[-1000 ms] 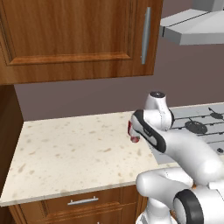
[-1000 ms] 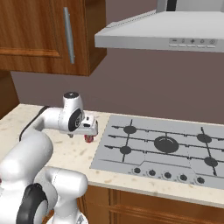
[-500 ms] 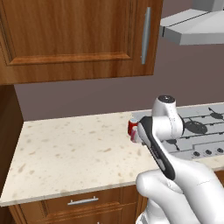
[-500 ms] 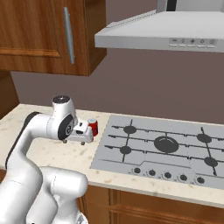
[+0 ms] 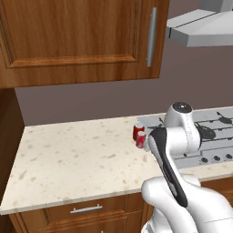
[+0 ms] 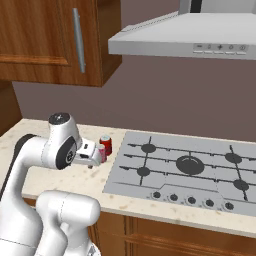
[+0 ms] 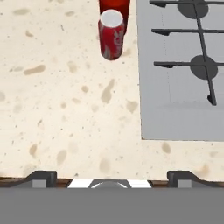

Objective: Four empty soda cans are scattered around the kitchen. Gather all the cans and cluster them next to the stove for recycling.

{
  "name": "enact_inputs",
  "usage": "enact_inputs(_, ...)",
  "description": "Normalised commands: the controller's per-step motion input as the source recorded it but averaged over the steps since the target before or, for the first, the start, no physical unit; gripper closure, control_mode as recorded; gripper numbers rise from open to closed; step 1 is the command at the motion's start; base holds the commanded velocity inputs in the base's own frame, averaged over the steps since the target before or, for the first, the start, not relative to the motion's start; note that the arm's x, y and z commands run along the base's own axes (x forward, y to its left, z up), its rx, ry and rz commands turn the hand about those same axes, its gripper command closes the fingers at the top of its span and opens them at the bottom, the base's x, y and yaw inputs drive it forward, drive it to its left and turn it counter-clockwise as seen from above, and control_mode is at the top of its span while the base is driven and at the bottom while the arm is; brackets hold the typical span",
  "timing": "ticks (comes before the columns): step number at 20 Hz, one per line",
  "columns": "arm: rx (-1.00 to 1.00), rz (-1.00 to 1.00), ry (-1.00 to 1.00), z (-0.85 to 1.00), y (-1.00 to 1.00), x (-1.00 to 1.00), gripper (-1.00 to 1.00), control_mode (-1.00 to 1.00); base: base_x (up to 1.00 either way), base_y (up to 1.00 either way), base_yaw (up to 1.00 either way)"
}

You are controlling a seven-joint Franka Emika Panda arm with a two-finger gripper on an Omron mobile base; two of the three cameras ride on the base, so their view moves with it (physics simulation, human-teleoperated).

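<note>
pulled the gripper (image 6: 95,159) back off the cans since a second ago, jaws spread wide, nothing held. left both soda cans (image 7: 112,34) upright on the counter (image 5: 68,159), just beside the stove (image 6: 190,172), straight ahead of the fingertips.

My gripper (image 6: 93,161) is hanging open just over the table (image 6: 30,137), two red soda cans (image 6: 104,146) standing just ahead of it, stove (image 6: 186,172) off to its right.
</note>
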Motion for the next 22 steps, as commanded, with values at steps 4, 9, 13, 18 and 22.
enact_inputs(4, 0.0, -0.01, 0.0, 0.44, 0.0, -0.09, -1.0, -1.0, 0.0, 0.0, 0.0)
enact_inputs(9, 0.0, 0.0, 0.0, 0.39, 0.0, -0.08, -1.0, -1.0, 0.0, 0.0, 0.0)
enact_inputs(13, 0.0, 0.0, 0.0, 0.37, 0.0, -0.17, -1.0, -1.0, 0.0, 0.0, 0.0)
enact_inputs(18, 0.0, 0.0, 0.0, 0.14, 0.0, -0.1, -1.0, 1.0, -0.3, -0.05, 0.0)
enact_inputs(22, 0.0, 0.0, 0.0, 0.0, 0.0, 0.0, -1.0, 1.0, -0.9, -0.29, -0.13)
